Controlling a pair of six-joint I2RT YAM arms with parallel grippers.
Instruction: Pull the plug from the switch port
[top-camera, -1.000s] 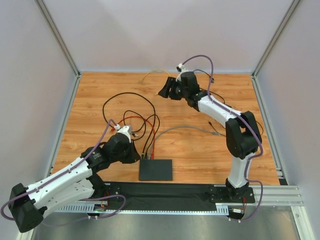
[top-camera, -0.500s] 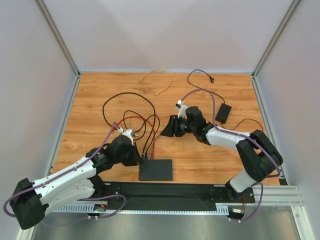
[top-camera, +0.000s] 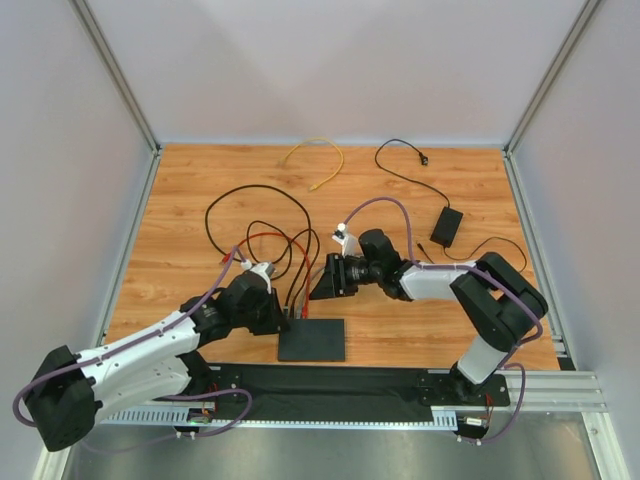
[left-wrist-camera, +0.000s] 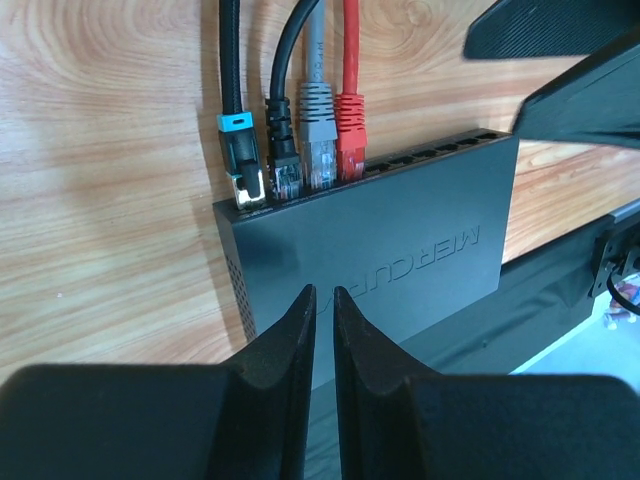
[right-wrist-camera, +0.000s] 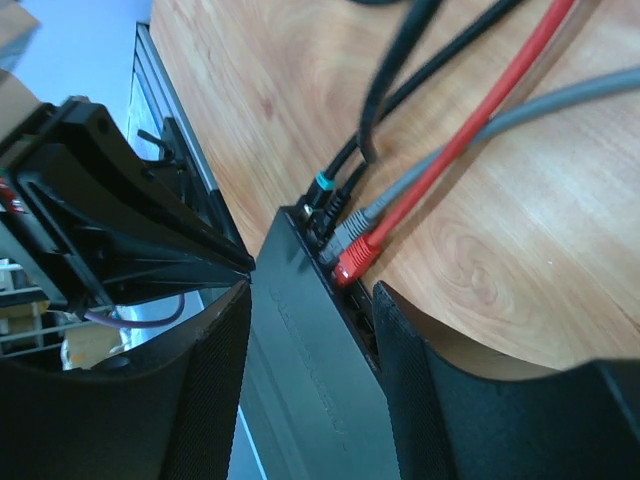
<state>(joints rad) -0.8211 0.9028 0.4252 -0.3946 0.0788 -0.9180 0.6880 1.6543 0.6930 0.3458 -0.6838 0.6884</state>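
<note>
The switch (top-camera: 311, 339) is a flat black box near the table's front edge, with its socket row on the far side. Several plugs sit side by side at the left end of that row: a teal-collared black plug (left-wrist-camera: 240, 165), a black plug (left-wrist-camera: 283, 160), a grey plug (left-wrist-camera: 318, 145) and a red plug (left-wrist-camera: 350, 135). My left gripper (top-camera: 283, 312) hovers over the switch's top (left-wrist-camera: 400, 250), its jaws nearly together with nothing between them. My right gripper (top-camera: 318, 290) stands open just above the socket edge, its fingers (right-wrist-camera: 400, 370) behind the switch (right-wrist-camera: 310, 400) near the red plug (right-wrist-camera: 355, 258).
Black, red and grey cables (top-camera: 290, 250) run from the plugs in loops across the table's middle. A yellow cable (top-camera: 318, 160) lies at the back. A small black power adapter (top-camera: 447, 226) with a thin cord lies at the right. A black mat (top-camera: 330, 385) lines the front edge.
The right arm has swung from the back of the table down to the switch's socket edge. The left gripper has crept slightly right toward the switch.
</note>
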